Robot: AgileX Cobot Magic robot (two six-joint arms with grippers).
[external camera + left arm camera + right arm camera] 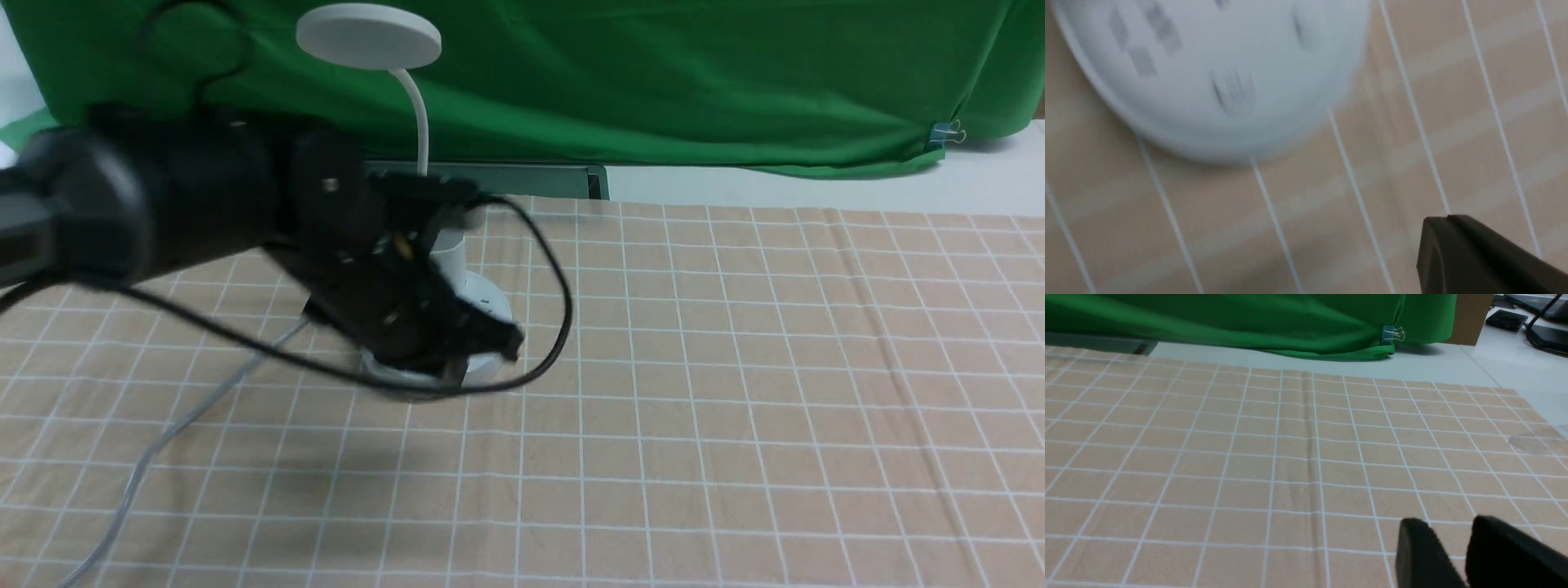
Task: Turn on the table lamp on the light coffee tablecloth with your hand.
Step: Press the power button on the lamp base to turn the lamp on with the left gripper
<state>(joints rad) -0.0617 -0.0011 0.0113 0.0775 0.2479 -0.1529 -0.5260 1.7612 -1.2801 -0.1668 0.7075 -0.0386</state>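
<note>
L tool (449, 377) over table lamp (369, 36) base on tan gridded tablecloth (735, 367), fingers apart or together unclear.

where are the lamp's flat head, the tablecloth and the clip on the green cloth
lamp's flat head (369, 36): front view, on the disc's pale face
tablecloth (735, 392): front view, on a bare gridded part
clip (1388, 335): right wrist view, on its dark body

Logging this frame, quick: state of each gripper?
Left gripper: closed, holding nothing visible.
Right gripper: slightly open, nothing between its fingertips.
</note>
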